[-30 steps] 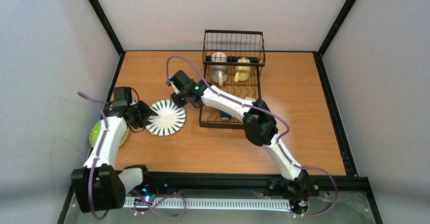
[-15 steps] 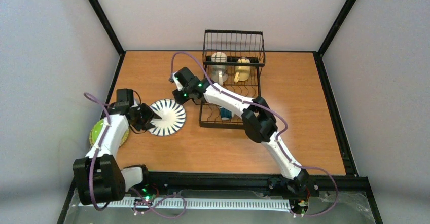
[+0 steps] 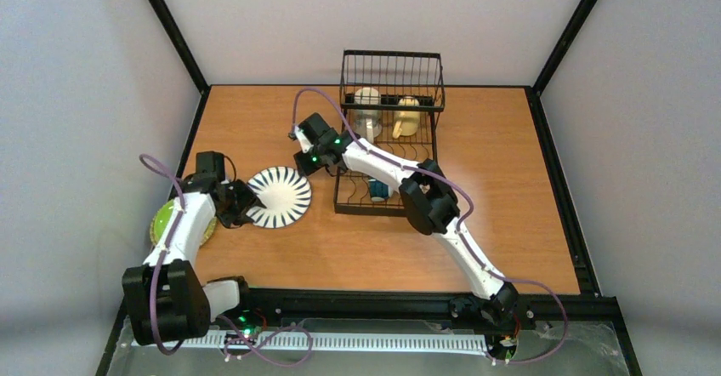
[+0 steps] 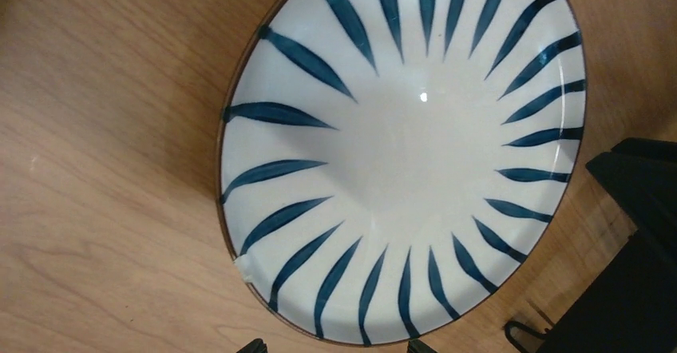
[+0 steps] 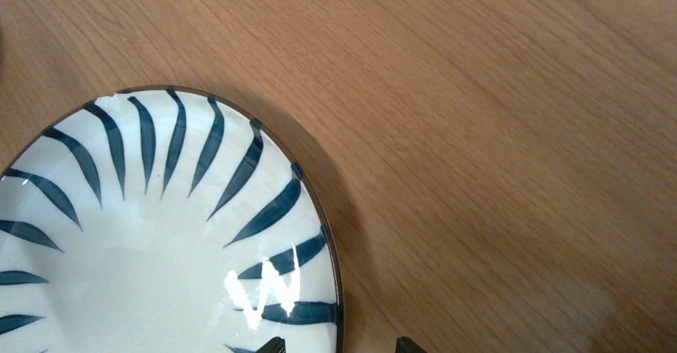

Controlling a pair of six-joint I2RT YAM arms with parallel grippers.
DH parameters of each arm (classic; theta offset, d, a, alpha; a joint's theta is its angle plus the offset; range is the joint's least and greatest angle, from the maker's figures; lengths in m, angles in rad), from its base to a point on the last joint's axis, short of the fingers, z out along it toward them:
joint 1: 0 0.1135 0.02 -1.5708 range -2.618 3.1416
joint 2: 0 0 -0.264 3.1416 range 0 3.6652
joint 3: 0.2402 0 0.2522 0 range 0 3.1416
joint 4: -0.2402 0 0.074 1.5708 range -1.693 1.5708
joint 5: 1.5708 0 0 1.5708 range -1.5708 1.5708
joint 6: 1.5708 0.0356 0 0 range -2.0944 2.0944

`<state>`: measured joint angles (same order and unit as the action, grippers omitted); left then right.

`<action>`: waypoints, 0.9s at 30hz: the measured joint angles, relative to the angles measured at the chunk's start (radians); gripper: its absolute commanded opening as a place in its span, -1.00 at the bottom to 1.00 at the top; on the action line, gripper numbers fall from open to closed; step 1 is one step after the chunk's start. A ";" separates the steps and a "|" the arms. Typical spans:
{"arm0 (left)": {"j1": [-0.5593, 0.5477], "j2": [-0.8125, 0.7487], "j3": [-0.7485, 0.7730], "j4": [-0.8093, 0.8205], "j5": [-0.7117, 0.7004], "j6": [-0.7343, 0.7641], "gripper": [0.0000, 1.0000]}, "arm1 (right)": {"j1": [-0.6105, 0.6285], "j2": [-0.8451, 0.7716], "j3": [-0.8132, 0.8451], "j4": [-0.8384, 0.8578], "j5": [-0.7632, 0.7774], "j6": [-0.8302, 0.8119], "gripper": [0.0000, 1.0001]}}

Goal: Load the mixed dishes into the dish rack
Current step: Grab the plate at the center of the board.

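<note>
while the left arm (image 3: 189, 223) covers it, lime-green plate (image 3: 158, 221) barely shows.

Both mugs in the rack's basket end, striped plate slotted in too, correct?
No. Top external view shows the striped plate lying flat on the table, left of the dish rack. The cream mug and yellow mug are in its basket end.

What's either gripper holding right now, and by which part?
Nothing is held. The left gripper and right gripper are both open, each at the rim of the striped plate, which lies on the table.
</note>
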<state>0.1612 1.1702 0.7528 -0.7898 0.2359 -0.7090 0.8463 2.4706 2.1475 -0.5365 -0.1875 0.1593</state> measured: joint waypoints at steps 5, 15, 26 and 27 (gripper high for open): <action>0.000 -0.011 -0.007 -0.029 -0.024 0.000 0.99 | -0.005 0.012 0.021 -0.007 -0.026 0.000 0.59; 0.000 -0.061 -0.056 -0.054 -0.049 -0.012 0.99 | -0.012 0.077 0.090 -0.022 -0.064 0.000 0.76; 0.000 -0.089 -0.079 -0.053 -0.050 -0.081 0.99 | -0.015 0.089 0.090 -0.039 -0.108 0.000 0.83; 0.000 -0.090 -0.085 -0.051 -0.049 -0.089 0.99 | -0.015 0.089 0.090 -0.038 -0.114 0.000 0.84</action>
<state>0.1616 1.0798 0.6678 -0.8410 0.1871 -0.7975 0.8310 2.5591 2.2375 -0.5747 -0.3012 0.1593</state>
